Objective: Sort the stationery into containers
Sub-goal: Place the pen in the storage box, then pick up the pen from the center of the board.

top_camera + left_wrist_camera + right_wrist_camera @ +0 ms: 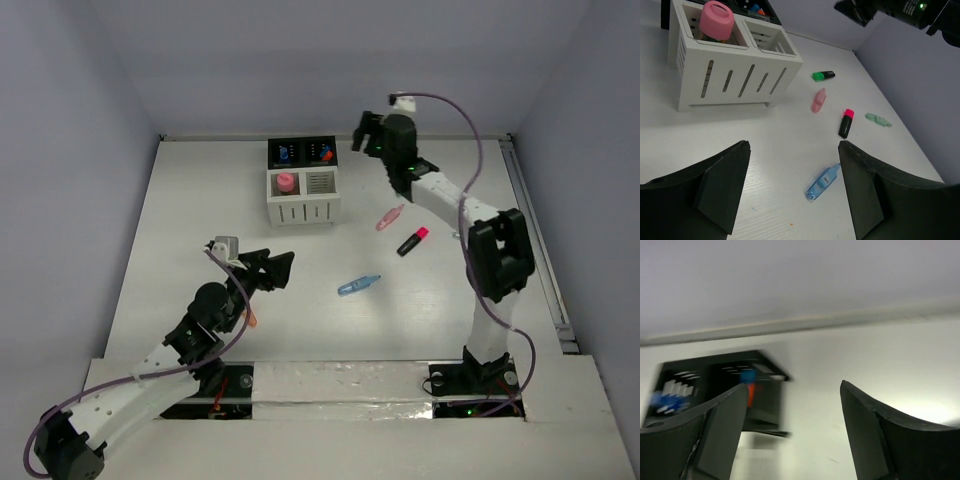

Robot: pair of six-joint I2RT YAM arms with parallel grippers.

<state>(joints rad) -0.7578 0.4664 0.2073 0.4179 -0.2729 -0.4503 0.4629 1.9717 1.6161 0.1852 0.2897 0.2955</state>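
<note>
From above, the left gripper [270,268] hangs open and empty in front of the containers [302,205], left of the blue pen [358,285]. The right gripper [362,132] sits just beside the black cups [300,152], where a careless swing could shove the whole block. In the left wrist view the fingers [720,185] stand wide apart with the blue pen lying flat just ahead; a shallow pinch may skid it toward the pink-capped highlighter [846,123]. The right wrist view is blurred, fingers apart with nothing between them and the black cups close, so clipping a rim seems the likeliest fault.
</note>
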